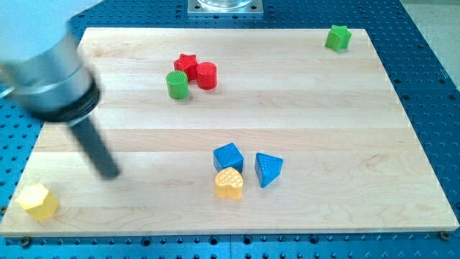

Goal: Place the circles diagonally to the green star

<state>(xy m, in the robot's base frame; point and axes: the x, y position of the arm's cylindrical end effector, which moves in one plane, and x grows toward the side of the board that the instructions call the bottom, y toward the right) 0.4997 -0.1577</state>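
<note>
Counting across the wooden board (pixel 302 108), eight blocks show: two green, two red, two yellow and two blue would make eight, but the tally is two green, two red, two blue and two yellow only if every piece is taken, and it is, so eight in all. One green star (pixel 337 37) sits alone in the upper right of the frame, close to the board's top edge and well apart from everything else. Two circles lie in the upper middle: a green circle (pixel 177 84) and a red circle (pixel 206 75), just beside each other, with one red star (pixel 186 65) touching or nearly touching both from above. Three more blocks cluster in the lower middle: a blue cube (pixel 228 157), a blue triangle (pixel 268 169) just to its right, and a yellow heart (pixel 229 183) pressed against the cube's lower side. One yellow block (pixel 37 201), roughly hexagonal, rests in the lower left corner of the board.

My tip (pixel 110 173) stands at the left of the frame, blurred, below a thick grey cylinder (pixel 50 72) that leans in from the upper left. It is a plain rod with nothing to open or close, and it touches no block: the circles lie up and to its right, the yellow block down and to its left.

A blue perforated table (pixel 431 86) surrounds the board.
</note>
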